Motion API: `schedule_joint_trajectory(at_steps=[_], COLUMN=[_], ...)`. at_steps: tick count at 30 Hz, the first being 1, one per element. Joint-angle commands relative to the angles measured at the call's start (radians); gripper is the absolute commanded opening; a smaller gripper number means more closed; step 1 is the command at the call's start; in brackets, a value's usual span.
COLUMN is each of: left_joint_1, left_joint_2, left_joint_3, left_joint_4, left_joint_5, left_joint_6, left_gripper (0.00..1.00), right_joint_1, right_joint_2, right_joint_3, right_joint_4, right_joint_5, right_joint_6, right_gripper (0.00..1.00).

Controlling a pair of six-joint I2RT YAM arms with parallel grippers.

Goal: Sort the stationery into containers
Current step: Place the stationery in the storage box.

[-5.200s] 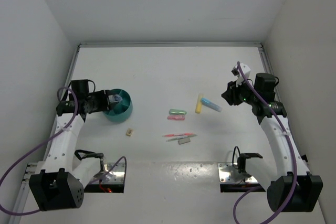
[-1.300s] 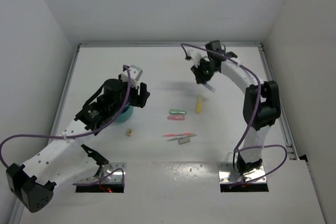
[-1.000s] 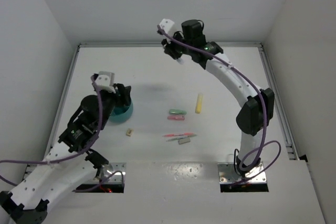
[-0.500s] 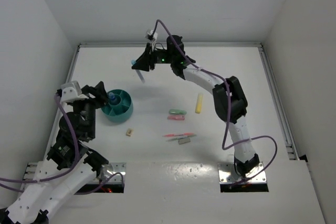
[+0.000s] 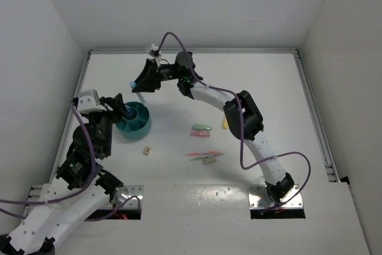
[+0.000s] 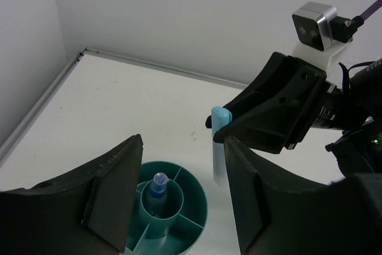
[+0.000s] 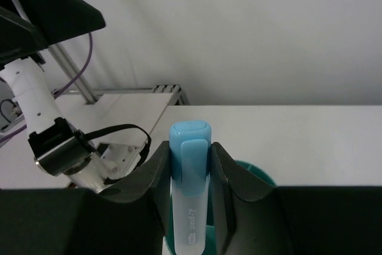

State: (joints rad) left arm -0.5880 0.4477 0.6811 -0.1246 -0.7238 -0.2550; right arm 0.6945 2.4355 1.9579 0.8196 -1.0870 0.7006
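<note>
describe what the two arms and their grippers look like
The left arm and right arm are both built of white links joined by black joint housings. A purple cable loops loosely along each one. The left gripper and right gripper have broad matte black fingers, and each wrist carries a small pale camera block.

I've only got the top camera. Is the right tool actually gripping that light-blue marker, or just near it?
Observer: Gripping. The right wrist view shows the right tool clamped on the light-blue marker, its cap just past the fingertips.
Operator: Anything in the teal organiser?
Observer: Yes. The left wrist view shows a clear-blue marker standing upright in the teal organiser's centre tube.
Operator: And the left tool?
Observer: The left tool is open with nothing between its fingers, above the organiser.
</note>
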Motion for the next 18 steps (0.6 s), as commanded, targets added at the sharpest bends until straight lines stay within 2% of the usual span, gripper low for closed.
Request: schedule_joint_trajectory(at_steps=[1, 18], left_joint_1=[0.010, 0.010], left_joint_2=[-0.009, 0.000], left_joint_3=[0.020, 0.020], left_joint_4=[0.019, 0.010], left_joint_5=[0.018, 0.027], left_joint_6=[0.011, 0.011], left_gripper=[0.62, 0.62], right_joint_1=[0.016, 0.026], right_joint_2=[0.028, 0.204], right_joint_3=[0.050, 0.167], right_joint_4=[0.142, 0.263], right_joint_5=[-0.044, -0.071], right_joint_6=[0.030, 0.057], right_gripper=[0.00, 0.00])
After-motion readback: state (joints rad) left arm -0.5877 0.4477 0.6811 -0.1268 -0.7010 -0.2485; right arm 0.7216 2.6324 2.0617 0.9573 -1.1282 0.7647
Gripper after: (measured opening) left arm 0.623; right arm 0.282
